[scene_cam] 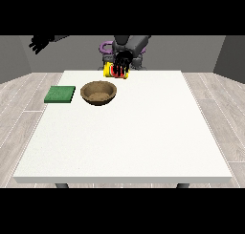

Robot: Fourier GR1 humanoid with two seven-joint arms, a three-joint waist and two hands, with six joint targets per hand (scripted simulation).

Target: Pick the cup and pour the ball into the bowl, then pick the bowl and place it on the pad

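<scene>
- The robot hand at the view's right is wrapped over the yellow cup, dark fingers curled down its front, so it has hold of it.
- The cup sits at the far edge of the bench, just behind the bowl; whether it is lifted off the surface or touching it, I cannot tell.
- The ball is not visible from here; presumably it is inside the cup.
- The brown bowl waits just in front of the cup and slightly toward the view's left, mouth up, handy for a short tip forward.
- The green pad lies flat just beside the bowl on the view's left, a short carry for the later step.
- The robot hand at the view's left hangs raised well off the bench, holding nothing, fingers spread, out of the way.
</scene>
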